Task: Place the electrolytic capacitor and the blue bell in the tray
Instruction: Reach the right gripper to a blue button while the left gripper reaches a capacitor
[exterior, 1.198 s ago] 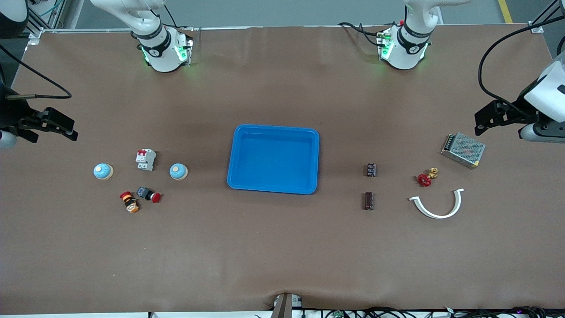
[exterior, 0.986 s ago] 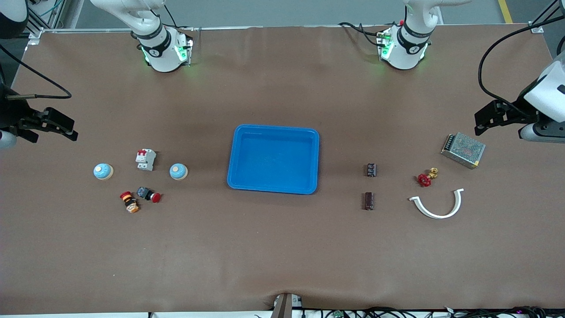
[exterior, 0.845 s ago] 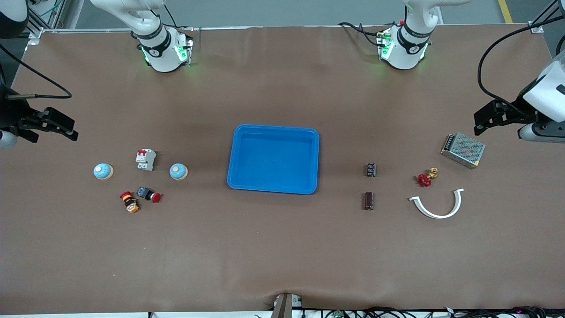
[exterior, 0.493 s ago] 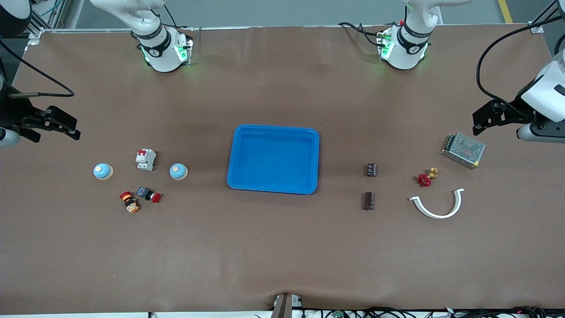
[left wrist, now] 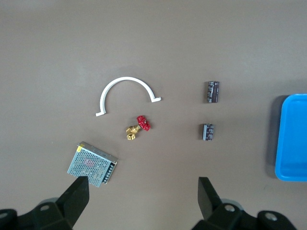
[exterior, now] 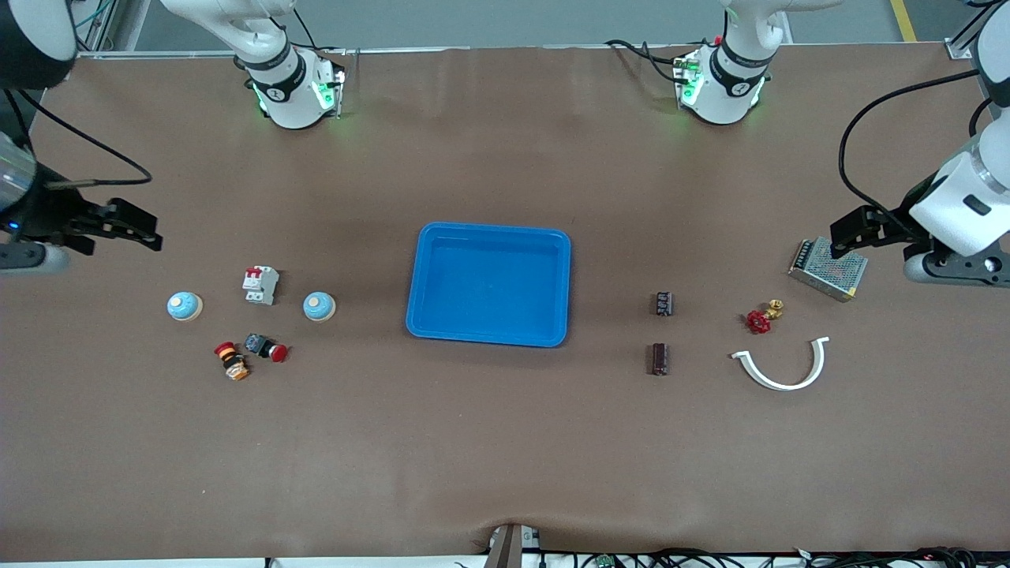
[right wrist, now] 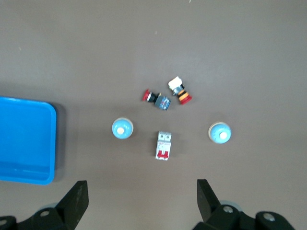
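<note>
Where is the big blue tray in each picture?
Front view: the tray sits mid-table.
Left wrist view: only one end of it shows, at the picture's edge.
Right wrist view: again one end, at the edge.
Shared landmark: the tray itself is the one thing all three views show.

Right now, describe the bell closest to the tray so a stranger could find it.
Start at the blue tray mid-table and look toward the right arm's end. The first item is a small round blue bell with a white button; its twin sits past the white breaker.
</note>
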`<move>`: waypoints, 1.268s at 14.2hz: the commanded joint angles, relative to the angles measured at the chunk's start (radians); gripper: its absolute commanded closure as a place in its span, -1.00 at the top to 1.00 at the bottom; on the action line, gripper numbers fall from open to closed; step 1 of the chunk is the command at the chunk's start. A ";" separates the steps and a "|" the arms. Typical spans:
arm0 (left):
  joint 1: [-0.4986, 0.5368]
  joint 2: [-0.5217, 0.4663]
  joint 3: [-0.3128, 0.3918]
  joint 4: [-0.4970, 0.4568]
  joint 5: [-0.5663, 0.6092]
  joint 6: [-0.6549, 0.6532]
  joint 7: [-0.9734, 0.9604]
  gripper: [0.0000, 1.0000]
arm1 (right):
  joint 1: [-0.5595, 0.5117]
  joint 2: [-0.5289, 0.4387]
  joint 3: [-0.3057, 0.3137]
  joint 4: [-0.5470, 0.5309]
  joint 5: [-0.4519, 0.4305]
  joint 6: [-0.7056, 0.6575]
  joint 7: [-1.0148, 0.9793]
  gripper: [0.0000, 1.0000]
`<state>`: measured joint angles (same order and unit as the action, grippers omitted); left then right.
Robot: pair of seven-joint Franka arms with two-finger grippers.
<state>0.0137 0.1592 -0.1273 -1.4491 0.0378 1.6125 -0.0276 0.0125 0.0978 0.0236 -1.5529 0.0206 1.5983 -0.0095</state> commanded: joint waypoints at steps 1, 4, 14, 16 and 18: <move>0.008 -0.006 0.000 -0.046 -0.024 0.062 -0.021 1.00 | 0.046 0.017 -0.001 -0.077 0.005 0.044 0.061 1.00; 0.026 -0.018 0.000 -0.138 -0.081 0.151 -0.021 1.00 | 0.119 0.023 -0.002 -0.176 -0.010 0.138 0.180 1.00; 0.023 -0.056 -0.095 -0.503 -0.084 0.541 -0.052 1.00 | 0.165 0.066 0.001 -0.504 -0.004 0.560 0.158 1.00; 0.023 -0.044 -0.130 -0.559 -0.084 0.617 -0.095 1.00 | 0.165 0.092 0.001 -0.510 -0.002 0.572 0.140 1.00; 0.020 -0.035 -0.155 -0.628 -0.078 0.697 -0.113 1.00 | 0.169 0.114 0.001 -0.510 -0.002 0.583 0.140 1.00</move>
<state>0.0275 0.1558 -0.2567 -1.9846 -0.0300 2.2344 -0.1240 0.1715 0.1991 0.0292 -2.0594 0.0201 2.1668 0.1419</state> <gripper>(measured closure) 0.000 0.000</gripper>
